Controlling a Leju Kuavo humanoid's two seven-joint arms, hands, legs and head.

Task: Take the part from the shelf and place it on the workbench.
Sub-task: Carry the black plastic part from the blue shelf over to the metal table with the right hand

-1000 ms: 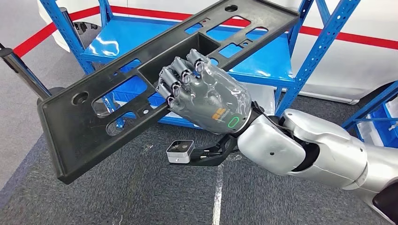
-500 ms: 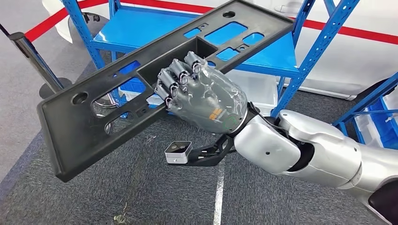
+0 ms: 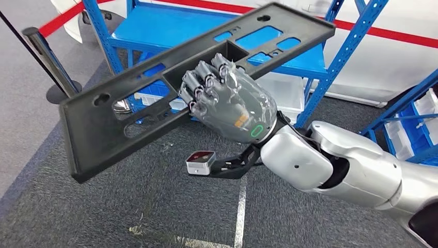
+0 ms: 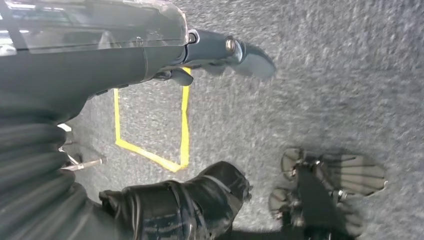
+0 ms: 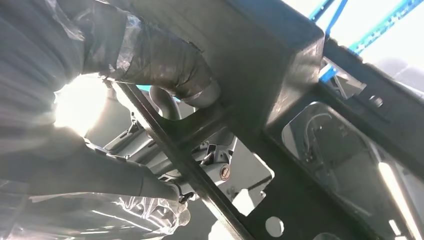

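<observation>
Head view: right hand (image 3: 227, 101) grips part (image 3: 103, 134).

Head view: high on the body, facing forward and down, mid-range; takes in the right hand (image 3: 227, 103), the black part (image 3: 98, 139), the blue shelf (image 3: 155, 31) and the grey floor (image 3: 155, 206). Right wrist view: very near, from under the part (image 5: 290, 75), looking up past the fingers (image 5: 160, 55); shares hand and part with the head view. Left wrist view: looks down at the floor (image 4: 325, 75), the left hand (image 4: 100, 55) close in frame.
</observation>
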